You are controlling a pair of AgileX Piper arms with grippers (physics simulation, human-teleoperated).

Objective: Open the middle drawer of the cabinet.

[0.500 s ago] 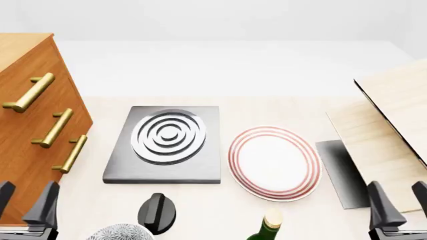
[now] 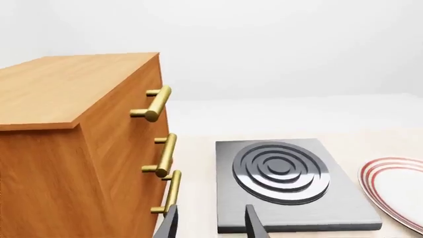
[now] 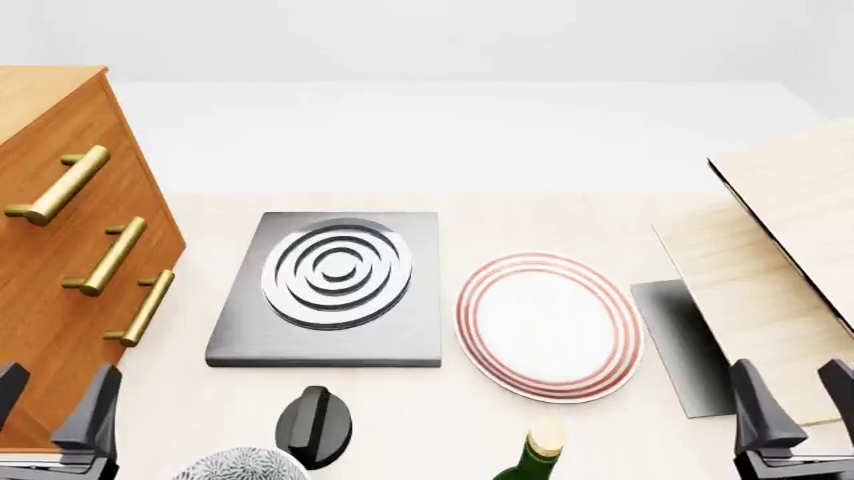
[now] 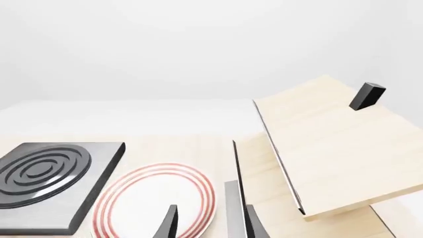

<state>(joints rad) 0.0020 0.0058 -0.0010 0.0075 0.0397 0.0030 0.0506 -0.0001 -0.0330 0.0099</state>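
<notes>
— Three drawers?
— Yes; the cabinet [image 3: 54, 200] stands at the far left of a pale bench [image 3: 534, 220] before white walls, the middle drawer [image 3: 94, 262] flush. One plate [image 3: 549, 325], one hob [image 3: 327, 287].
— Hands?
— Left hand [image 3: 54, 405] and right hand [image 3: 794, 400] both released, empty.

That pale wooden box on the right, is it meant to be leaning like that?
It does look odd: the pale wooden box is tilted, its lid gaping at a slant. Everything else looks tidy, and the cabinet has all drawers shut.
</notes>
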